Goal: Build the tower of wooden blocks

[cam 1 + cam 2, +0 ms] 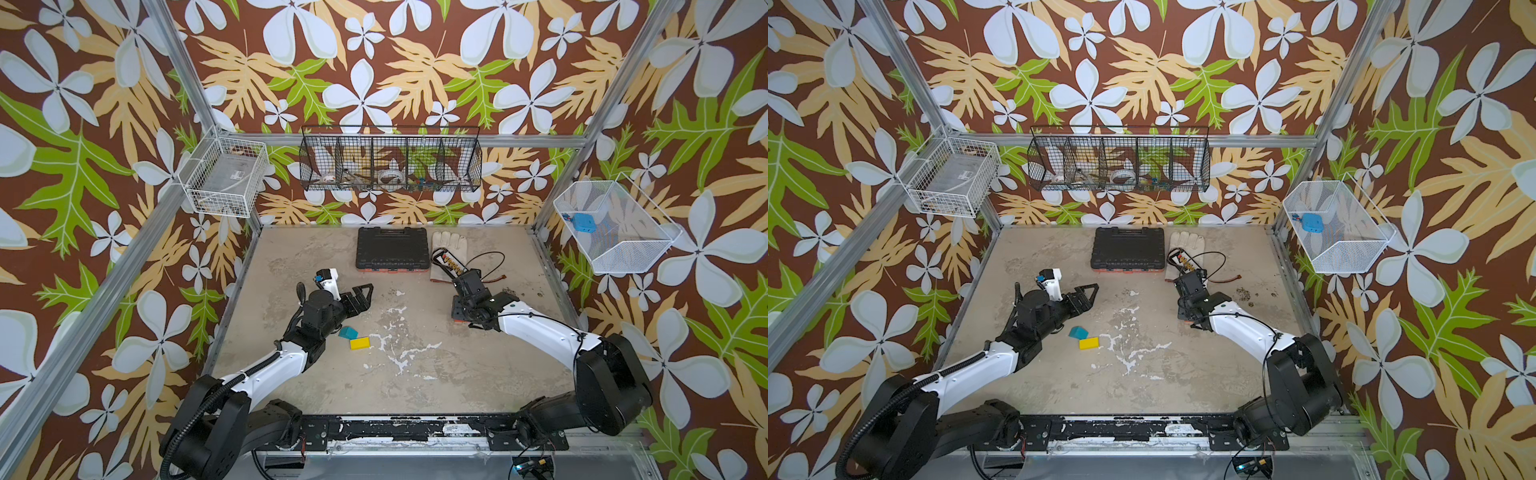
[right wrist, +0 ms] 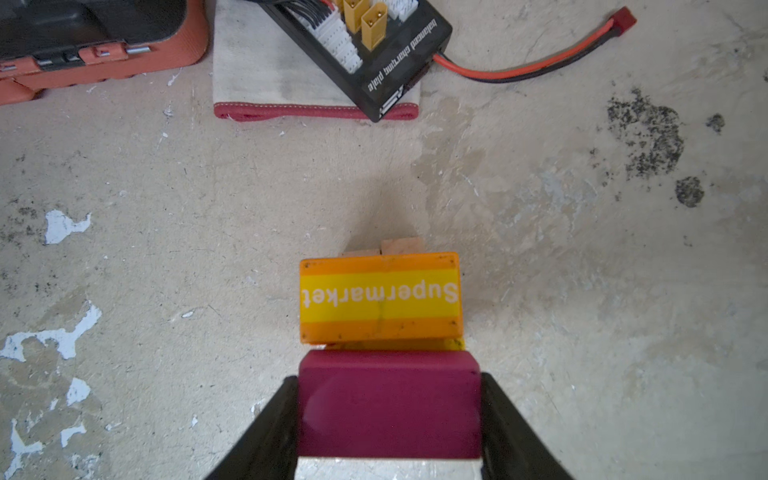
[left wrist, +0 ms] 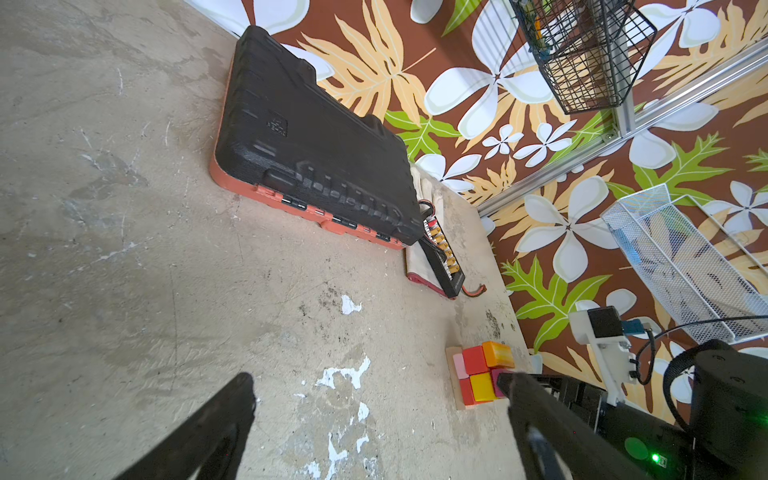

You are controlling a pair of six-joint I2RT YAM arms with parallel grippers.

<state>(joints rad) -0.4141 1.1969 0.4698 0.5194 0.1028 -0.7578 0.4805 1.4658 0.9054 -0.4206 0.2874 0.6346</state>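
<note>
The tower (image 3: 482,376) is a low stack on a tan plank, with pink, red, orange and yellow blocks. My right gripper (image 2: 390,415) stands over it, part open, with a finger at each side of a magenta block (image 2: 390,399). Just beyond lies an orange and yellow block (image 2: 380,297) printed "Supermarket". In both top views the right gripper (image 1: 460,309) hides nearly all of the tower. A teal block (image 1: 348,332) and a yellow block (image 1: 360,343) lie loose beside my left arm. My left gripper (image 1: 369,296) hovers open and empty past them, its fingers (image 3: 232,415) wide apart.
A black tool case (image 1: 392,249) lies at the back. To its right, a glove (image 1: 449,245) carries a charging plate (image 2: 374,54) with a red and black cable. Wire baskets (image 1: 390,160) hang on the back and side walls.
</note>
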